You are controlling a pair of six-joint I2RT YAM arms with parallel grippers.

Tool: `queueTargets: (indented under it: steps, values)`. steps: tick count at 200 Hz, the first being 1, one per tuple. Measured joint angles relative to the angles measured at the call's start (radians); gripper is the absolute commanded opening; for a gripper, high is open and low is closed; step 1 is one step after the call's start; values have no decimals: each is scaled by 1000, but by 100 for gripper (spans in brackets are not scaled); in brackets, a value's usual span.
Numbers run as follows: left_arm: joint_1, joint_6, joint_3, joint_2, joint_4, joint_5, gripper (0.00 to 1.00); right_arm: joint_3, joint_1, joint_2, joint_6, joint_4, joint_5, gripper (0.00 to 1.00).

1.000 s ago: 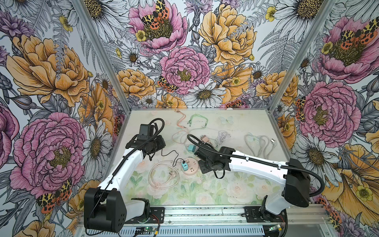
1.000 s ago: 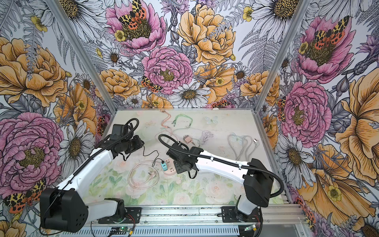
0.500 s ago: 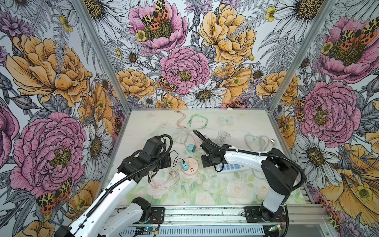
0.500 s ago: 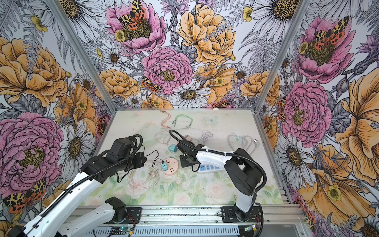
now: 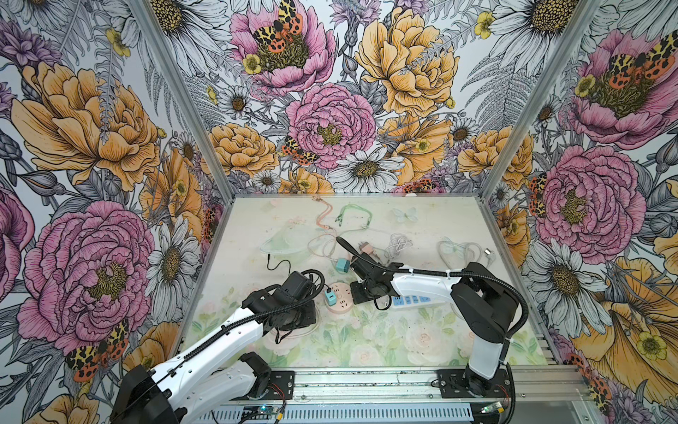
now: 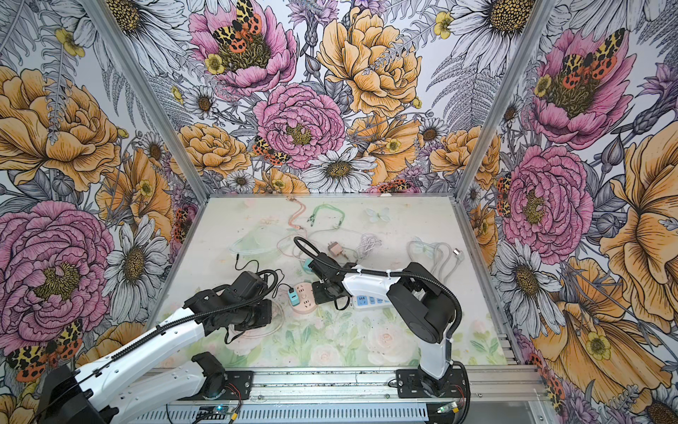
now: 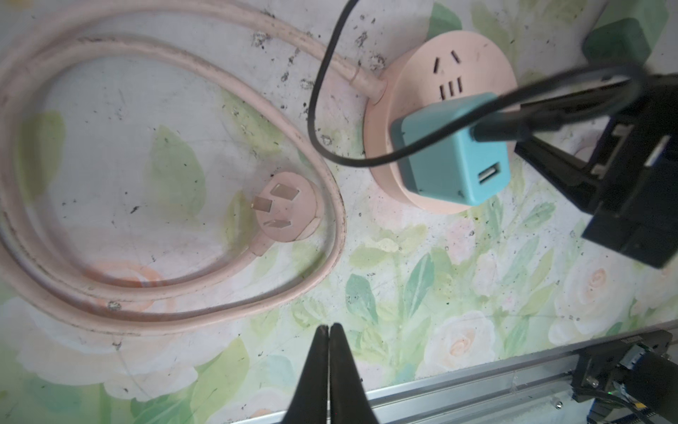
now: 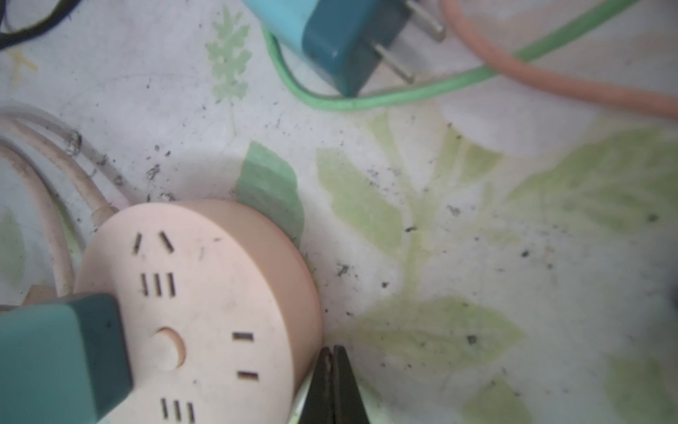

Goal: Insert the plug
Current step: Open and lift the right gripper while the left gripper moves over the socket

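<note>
The teal charger plug (image 5: 330, 296) is seen seated in the round pink socket (image 5: 340, 304), near the edge of the disc on the left arm's side. Its long axis stands upright off the socket's face, and its port end is pointed up, away from the disc. A black cable (image 7: 367, 161) is plugged into one port on that end, while the other port is left free. The socket is laid flat on the floral table (image 5: 367, 348), near the middle in both top views. The right gripper (image 8: 333, 354) is held just beside the socket's side wall with its jaws pressed together on nothing (whether the wall is touched cannot be told). The left gripper (image 7: 329, 330) is likewise closed and empty, above the table beside the coiled pink cord (image 7: 183, 304). Inside that coil a pink three-pin plug (image 7: 286, 207) is laid with its prongs up. A second teal charger (image 8: 345, 40) is laid on its side beyond the socket, prongs level with the table, and a white power strip (image 5: 411, 300) is partly covered by the right arm.
</note>
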State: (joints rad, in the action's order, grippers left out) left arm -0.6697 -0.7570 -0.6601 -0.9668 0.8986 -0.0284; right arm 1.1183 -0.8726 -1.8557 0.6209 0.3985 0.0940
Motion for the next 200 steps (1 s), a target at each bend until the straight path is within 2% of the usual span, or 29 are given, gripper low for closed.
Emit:
queueTargets:
  steps: [50,99,165,200]
  values:
    - [53,-5,0,-37,-47,15,7,0,-72,-18,43,-27,26,0]
    - [50,-41,14,-37,-30,55,9,0,-85,-21,67,-42,43,0]
    - [-86,-147,69,-98,-15,79,10,-8,-75,-14,71,-45,46,0]
    - [-134,-204,123,-149,-76,77,10,-42,-43,22,75,-45,40,0]
